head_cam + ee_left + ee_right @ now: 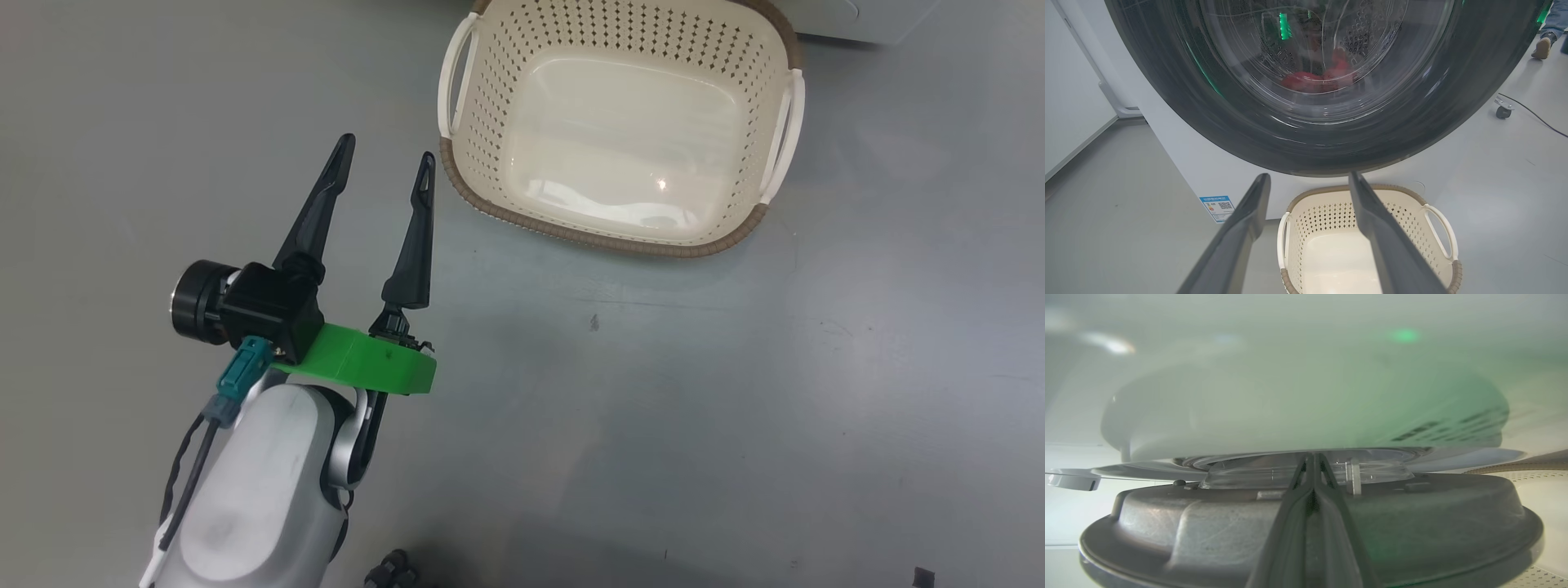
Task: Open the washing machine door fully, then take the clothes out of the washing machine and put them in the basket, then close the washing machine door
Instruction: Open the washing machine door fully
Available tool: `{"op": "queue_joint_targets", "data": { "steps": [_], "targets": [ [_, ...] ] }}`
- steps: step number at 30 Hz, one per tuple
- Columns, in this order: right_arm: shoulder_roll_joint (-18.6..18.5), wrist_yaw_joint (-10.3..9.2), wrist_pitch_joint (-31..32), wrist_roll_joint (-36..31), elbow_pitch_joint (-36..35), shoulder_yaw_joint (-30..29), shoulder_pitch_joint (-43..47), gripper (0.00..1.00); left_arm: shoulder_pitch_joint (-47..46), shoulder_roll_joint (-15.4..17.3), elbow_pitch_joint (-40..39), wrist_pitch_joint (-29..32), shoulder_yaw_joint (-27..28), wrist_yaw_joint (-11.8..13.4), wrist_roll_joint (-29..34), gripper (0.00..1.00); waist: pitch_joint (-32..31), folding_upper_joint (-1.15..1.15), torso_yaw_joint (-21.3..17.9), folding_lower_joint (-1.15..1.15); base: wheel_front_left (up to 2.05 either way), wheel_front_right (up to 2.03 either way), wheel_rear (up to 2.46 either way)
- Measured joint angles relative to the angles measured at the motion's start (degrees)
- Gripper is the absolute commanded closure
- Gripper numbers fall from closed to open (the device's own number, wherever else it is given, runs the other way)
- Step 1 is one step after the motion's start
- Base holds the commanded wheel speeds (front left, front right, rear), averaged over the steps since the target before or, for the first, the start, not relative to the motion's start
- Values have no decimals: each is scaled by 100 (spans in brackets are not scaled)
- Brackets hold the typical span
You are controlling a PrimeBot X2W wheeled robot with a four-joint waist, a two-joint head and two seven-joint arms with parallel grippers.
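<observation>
The washing machine door point(1249, 122) fills the top of the left wrist view, and the red clothes point(1314, 79) show through its glass, lying in the drum. Below it is the white washing machine point(1184, 163) front. My left gripper point(387, 153) hangs open and empty just left of the empty basket point(571, 231), its fingers pointing at the door's lower rim. In the right wrist view, my right gripper point(1312, 455) is shut with nothing in it. It lies along the door's grey inner side point(1208, 526), which stands apart from the blurred white machine front point(1290, 408).
The basket point(1323, 216) sits on the grey floor right below the door. A blue sticker point(1218, 206) marks the machine's lower corner. A person's foot point(1543, 47) stands far right, with a caster wheel point(1502, 110) and a cable nearby. A white wall panel point(1069, 102) is at left.
</observation>
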Motion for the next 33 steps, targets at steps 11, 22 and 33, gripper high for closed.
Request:
{"op": "queue_joint_targets", "data": {
  "steps": [11, 22, 33],
  "targets": [
    [35, 218, 477, 230, 186, 130, 166, 100, -1, -3, 37, 0, -9, 44, 0, 0, -131, 0, -71, 0, 0, 0, 0],
    [85, 420, 849, 334, 267, 243, 563, 100, 9, -3, 152, 0, -10, 75, 0, 0, -393, 0, -173, 0, 0, 0, 0],
    [218, 660, 1109, 431, 276, 358, 1014, 100, 45, -3, 292, 0, -10, 94, 5, 0, -675, 0, -264, 0, 0, 0, 0]
  ]
}}
